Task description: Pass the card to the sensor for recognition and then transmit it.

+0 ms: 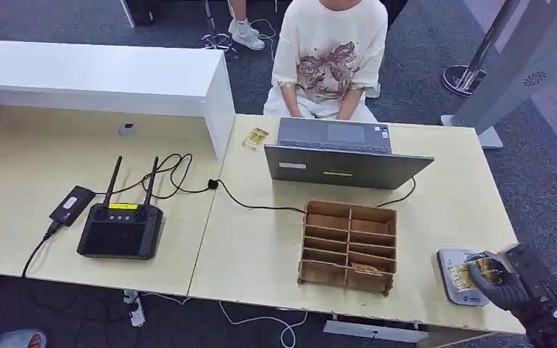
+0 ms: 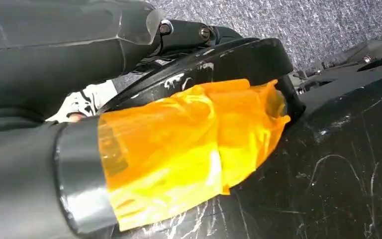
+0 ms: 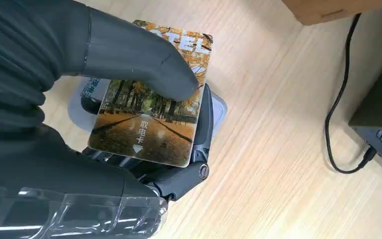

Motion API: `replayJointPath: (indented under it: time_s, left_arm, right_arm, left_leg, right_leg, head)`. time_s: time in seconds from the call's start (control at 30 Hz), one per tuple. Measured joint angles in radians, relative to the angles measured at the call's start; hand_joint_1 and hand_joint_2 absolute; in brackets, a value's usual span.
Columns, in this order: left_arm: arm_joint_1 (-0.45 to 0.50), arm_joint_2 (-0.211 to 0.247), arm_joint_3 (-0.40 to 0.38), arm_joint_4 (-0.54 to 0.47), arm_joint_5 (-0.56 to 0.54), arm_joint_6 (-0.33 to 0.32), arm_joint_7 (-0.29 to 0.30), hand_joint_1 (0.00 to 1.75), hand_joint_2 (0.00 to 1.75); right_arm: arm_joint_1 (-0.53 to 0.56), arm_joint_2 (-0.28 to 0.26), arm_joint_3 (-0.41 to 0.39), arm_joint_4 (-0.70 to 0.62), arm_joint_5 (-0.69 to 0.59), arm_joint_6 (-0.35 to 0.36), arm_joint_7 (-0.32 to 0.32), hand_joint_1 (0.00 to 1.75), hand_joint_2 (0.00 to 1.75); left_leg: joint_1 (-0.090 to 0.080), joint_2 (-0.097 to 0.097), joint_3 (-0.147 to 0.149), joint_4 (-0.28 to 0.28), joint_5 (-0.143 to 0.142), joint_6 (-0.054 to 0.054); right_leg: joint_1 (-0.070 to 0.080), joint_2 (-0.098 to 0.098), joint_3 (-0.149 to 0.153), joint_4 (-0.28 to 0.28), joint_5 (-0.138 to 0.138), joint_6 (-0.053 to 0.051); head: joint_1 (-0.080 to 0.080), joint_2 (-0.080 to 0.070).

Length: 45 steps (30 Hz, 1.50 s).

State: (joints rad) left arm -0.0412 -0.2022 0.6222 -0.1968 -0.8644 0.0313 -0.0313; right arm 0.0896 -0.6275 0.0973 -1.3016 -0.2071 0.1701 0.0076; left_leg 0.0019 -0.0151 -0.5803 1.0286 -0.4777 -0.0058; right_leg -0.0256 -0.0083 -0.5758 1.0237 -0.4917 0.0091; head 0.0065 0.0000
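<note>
The card [image 3: 151,117], printed with an autumn tree-lined road, is held flat in my right hand [image 3: 79,74]. The thumb [image 3: 144,64] presses on its top and dark fingers [image 3: 179,177] support it from below. It hovers just over the grey-white sensor pad [image 3: 220,107]. In the head view the right hand [image 1: 500,281] holds the card [image 1: 464,274] above the sensor [image 1: 450,291] at the table's front right corner. My left hand [image 2: 179,149], its thumb wrapped in orange tape, hangs by my body and holds nothing.
A wooden divided box [image 1: 348,246] stands left of the sensor, with something yellowish in a front compartment [image 1: 366,268]. An open laptop [image 1: 341,156] and a seated person [image 1: 330,58] are behind it. A black controller [image 1: 121,228] and cables [image 1: 174,177] lie at the left. Another card [image 1: 255,138] lies near the laptop.
</note>
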Motion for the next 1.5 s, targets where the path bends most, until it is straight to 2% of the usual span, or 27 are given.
replayJointPath:
  time_s: [0.5,0.77,1.1,1.33,1.5]
  left_arm:
    - [-0.001,0.000,0.000,0.000,-0.012,0.000,0.002,0.00,0.00]
    - [0.000,0.000,0.000,0.000,-0.029,0.000,-0.026,0.00,0.00]
    - [0.000,0.000,0.000,0.000,-0.033,0.000,-0.026,0.00,0.00]
    - [0.000,0.000,0.000,0.000,-0.051,0.002,-0.035,0.00,0.00]
    - [0.000,0.000,0.000,0.000,-0.055,0.002,-0.034,0.00,0.00]
  right_arm:
    - [-0.015,0.035,-0.013,0.044,0.078,-0.029,0.006,1.75,1.75]
    - [-0.025,0.062,-0.027,0.065,0.125,-0.060,0.006,1.75,1.75]
    - [-0.036,0.085,-0.043,0.078,0.127,-0.064,0.006,1.75,1.75]
    - [-0.046,0.110,-0.050,0.091,0.168,-0.110,0.006,1.75,1.75]
    - [-0.058,0.132,-0.060,0.102,0.182,-0.159,0.035,1.75,1.75]
  left_leg:
    - [0.000,0.000,0.000,0.000,0.000,0.000]
    - [0.000,0.000,0.000,0.000,0.000,0.000]
    - [0.000,0.000,0.000,0.000,0.000,0.000]
    - [0.000,0.000,0.000,0.000,0.000,0.000]
    - [0.000,0.000,0.000,0.000,0.000,0.000]
  right_leg:
    - [0.000,0.000,0.000,0.000,0.000,0.000]
    - [0.000,0.000,0.000,0.000,0.000,0.000]
    - [0.000,0.000,0.000,0.000,0.000,0.000]
    - [0.000,0.000,0.000,0.000,0.000,0.000]
    - [0.000,0.000,0.000,0.000,0.000,0.000]
  head:
    - [0.000,0.000]
    - [0.000,0.000]
    - [0.000,0.000]
    - [0.000,0.000]
    - [0.000,0.000]
